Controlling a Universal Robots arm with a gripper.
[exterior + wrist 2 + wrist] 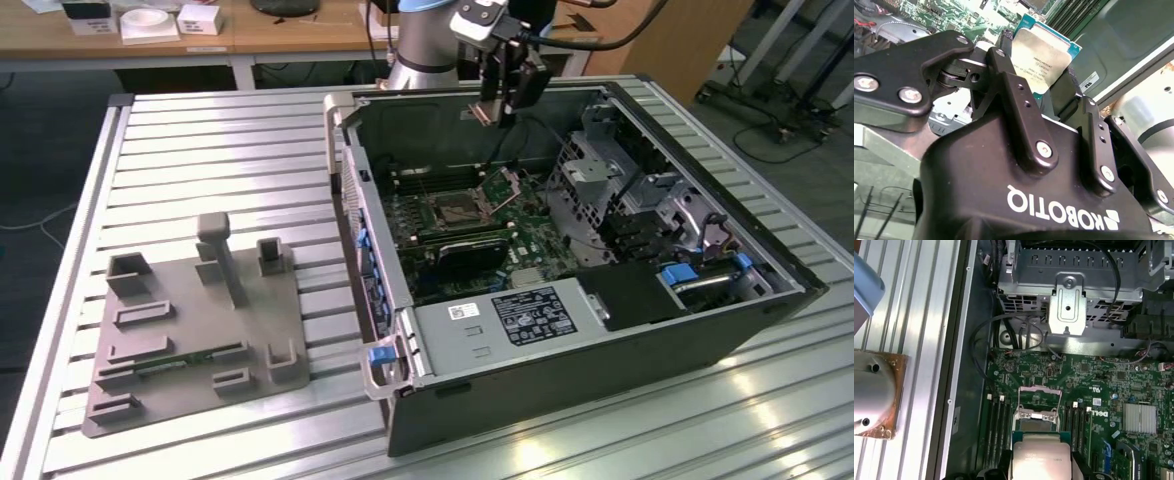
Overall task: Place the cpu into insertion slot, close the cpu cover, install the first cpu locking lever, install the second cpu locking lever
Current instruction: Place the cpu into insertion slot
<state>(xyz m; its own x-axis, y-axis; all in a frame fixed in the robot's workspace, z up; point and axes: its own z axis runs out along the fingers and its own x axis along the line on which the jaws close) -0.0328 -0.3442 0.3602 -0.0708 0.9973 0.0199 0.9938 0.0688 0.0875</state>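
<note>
My gripper [501, 103] hangs above the open computer case [400, 330], near its far wall, and is shut on the cpu. The cpu [1041, 56] is a square chip with a pale silver top and a green edge, clamped between the black fingers [1004, 60]. In the first wrist view the cpu [1041, 456] floats over the green board, partly hiding the insertion slot [1038, 421] beneath it. The insertion slot [461, 208] lies mid-board with a dark centre. The cpu cover [1040, 396] stands swung open on the slot's right side in the exterior view, also seen as the cpu cover [510, 180].
A metal drive cage [1069, 305] with loose black cables borders the board. Long memory slots [996, 432] flank the socket. A silver power supply [521, 315] fills the case's near end. A grey fixture plate [200, 330] lies on the slatted table [200, 130] at the exterior view's left.
</note>
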